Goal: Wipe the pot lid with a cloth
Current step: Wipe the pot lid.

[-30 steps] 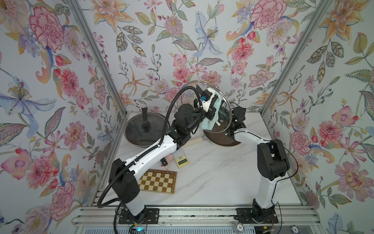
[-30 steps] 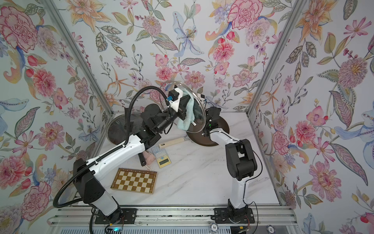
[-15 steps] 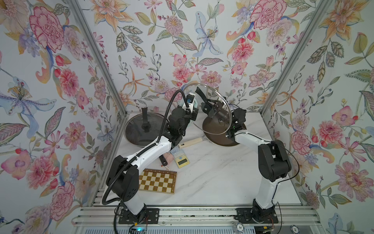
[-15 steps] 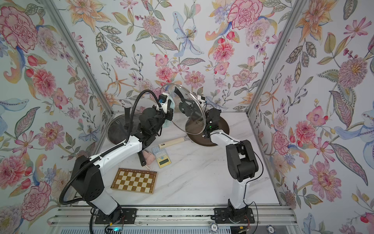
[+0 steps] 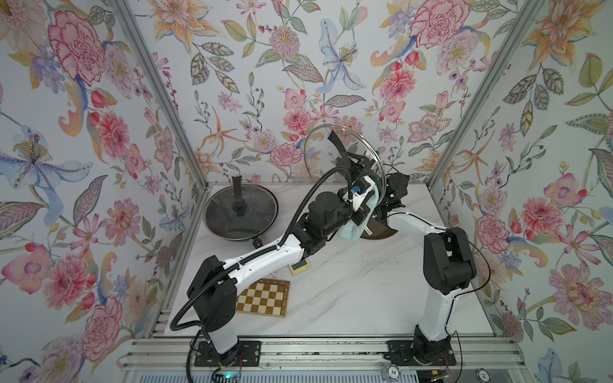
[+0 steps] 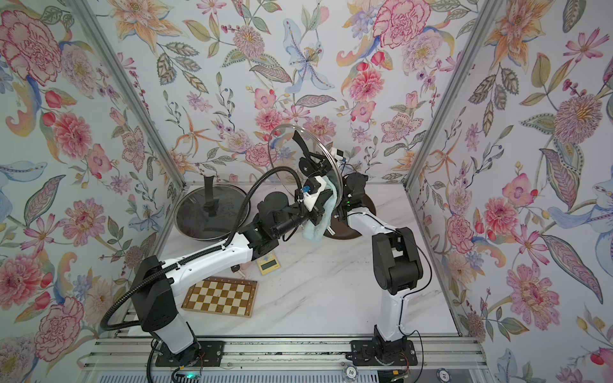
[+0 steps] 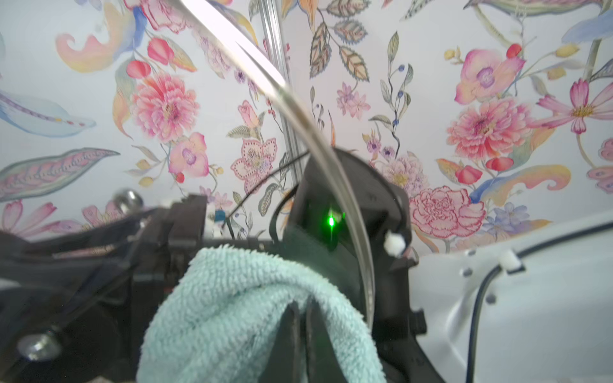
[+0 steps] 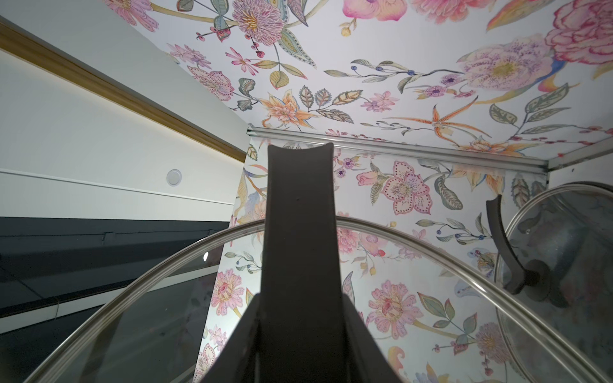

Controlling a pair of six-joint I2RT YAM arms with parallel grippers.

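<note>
In both top views the glass pot lid (image 5: 318,156) (image 6: 285,149) stands nearly upright above the back of the table. My right gripper (image 8: 300,298) is shut on its black handle (image 8: 298,215), which also shows in a top view (image 5: 336,142). The pale mint cloth (image 5: 353,228) (image 6: 316,228) hangs from my left gripper (image 7: 301,308), whose jaws are shut on a fold of it. In the left wrist view the cloth (image 7: 232,298) lies against the lid's steel rim (image 7: 331,159) near its lower edge. The left fingers are buried in the cloth in the top views.
A dark pan with its own glass lid (image 5: 240,212) (image 8: 564,248) sits at the back left. A brown round dish (image 5: 378,232) lies under the right arm. A chessboard (image 5: 263,298) and a small yellow device (image 5: 300,266) lie near the left arm. Floral walls enclose three sides.
My left gripper swung left off the lid with the cloth half a second ago and is back against the lid's lower part. The right gripper keeps its hold; the lid sits slightly higher.
</note>
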